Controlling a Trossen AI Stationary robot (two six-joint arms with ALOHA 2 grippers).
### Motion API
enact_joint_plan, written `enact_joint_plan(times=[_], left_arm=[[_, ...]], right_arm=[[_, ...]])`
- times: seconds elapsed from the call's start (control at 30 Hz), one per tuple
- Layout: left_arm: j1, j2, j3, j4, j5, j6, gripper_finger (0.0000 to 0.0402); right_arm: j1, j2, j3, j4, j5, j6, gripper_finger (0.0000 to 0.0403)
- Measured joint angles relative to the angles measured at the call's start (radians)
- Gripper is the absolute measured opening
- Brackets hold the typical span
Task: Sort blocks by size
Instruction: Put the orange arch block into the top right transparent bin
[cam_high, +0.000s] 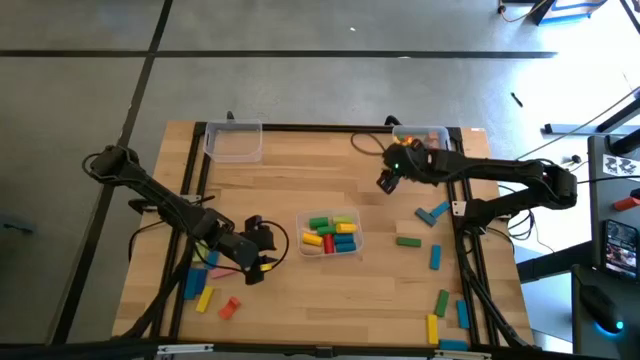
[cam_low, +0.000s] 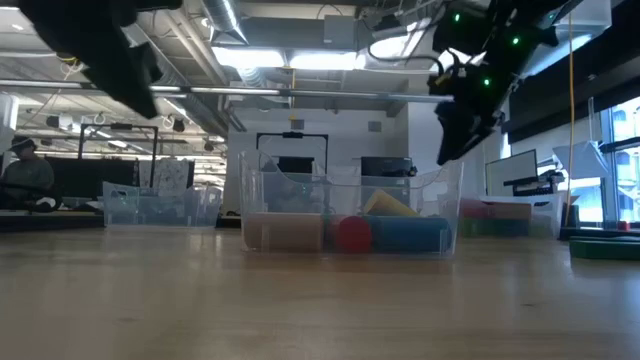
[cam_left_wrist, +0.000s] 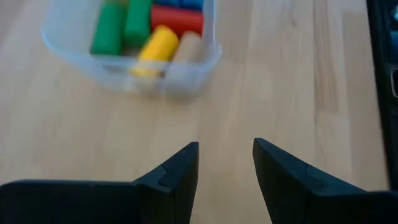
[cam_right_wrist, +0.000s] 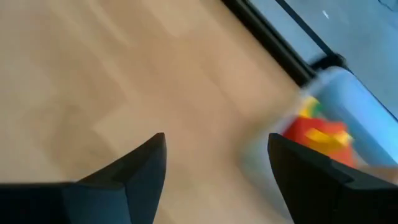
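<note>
High view: right pincer (cam_high: 386, 183) hangs near the far-right bin (cam_high: 421, 135); loose blocks (cam_high: 431, 213) lie scattered on the bench (cam_high: 300, 180).

Left wrist view: left pincer (cam_left_wrist: 225, 163) is part open, empty, near the centre bin (cam_left_wrist: 134, 65).

Right wrist view: fingers (cam_right_wrist: 146, 163) are spread wide, empty.

Risk: pincers could clip a bin wall, spilling sorted blocks.

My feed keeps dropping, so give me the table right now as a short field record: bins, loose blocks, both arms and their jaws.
centre bin: clear, holds green, yellow, red and blue blocks
far-left bin: clear, looks empty
far-right bin: clear, holds red and yellow pieces
loose blocks right: blue, green and yellow pieces scattered on the table's right side
loose blocks left: blue, yellow, orange and pink near the front left corner
left gripper: near the centre bin, jaws apart, nothing between them
right gripper: raised, beside the far-right bin, jaws wide open, holding nothing
</note>
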Motion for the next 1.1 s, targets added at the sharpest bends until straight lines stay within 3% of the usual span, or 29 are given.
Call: enact_joint_plan(times=[0.27,0.37,0.5,0.73,0.97,1.1], left_arm=[[-0.059,-0.001,0.097,-0.378,0.074,-0.233,0.0147],[-0.080,-0.001,0.100,-0.440,0.121,-0.310,0.0147],[-0.133,0.007,0.100,-0.395,0.177,-0.298,0.0147],[-0.239,0.058,0.101,-0.206,0.217,-0.088,0.0147],[-0.289,0.149,0.101,-0.165,0.227,0.011,0.0147],[-0.296,0.199,0.101,-0.152,0.291,0.039,0.0147]], right_arm=[[0.217,0.000,-0.039,0.166,0.001,0.023,0.0270],[0.272,0.000,-0.050,0.227,0.002,0.021,0.0270],[0.326,0.000,-0.060,0.264,0.002,0.014,0.0270],[0.386,0.000,-0.061,0.263,0.009,0.014,0.0270],[0.425,0.000,-0.061,0.278,0.019,0.022,0.0270],[0.425,0.000,-0.061,0.284,0.019,0.023,0.0270]])
